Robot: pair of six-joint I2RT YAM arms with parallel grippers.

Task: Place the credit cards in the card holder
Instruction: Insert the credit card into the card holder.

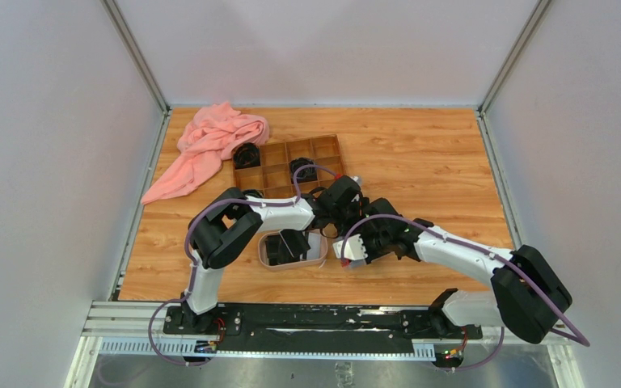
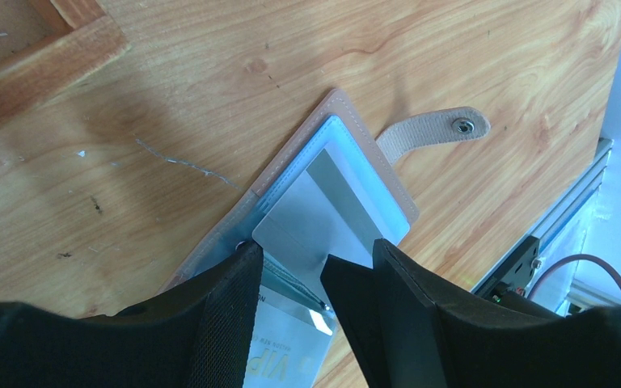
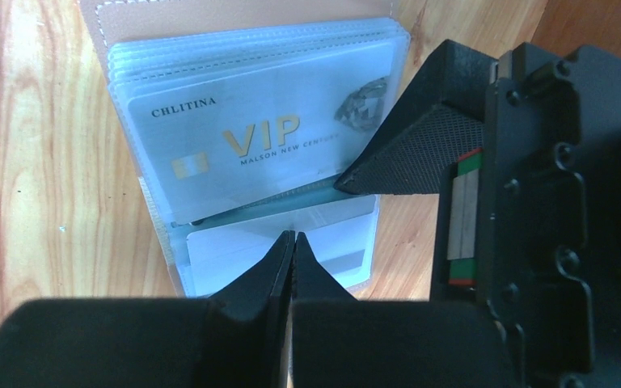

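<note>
The card holder lies open on the wooden table, tan rim and snap strap showing, its clear sleeves fanned out. A silver credit card marked VIP rests tilted on the sleeves, its inner edge at the spine. My left gripper is partly open across this card's width, one pad at the card's corner. The right gripper is shut and empty, its tips pressing the lower sleeve, where a white card sits. Seen from above, both grippers hide the holder.
An oval pink-rimmed tray holding black cards sits just left of the grippers. Behind stands a brown wooden compartment box with round black coiled items. A pink cloth lies at the back left.
</note>
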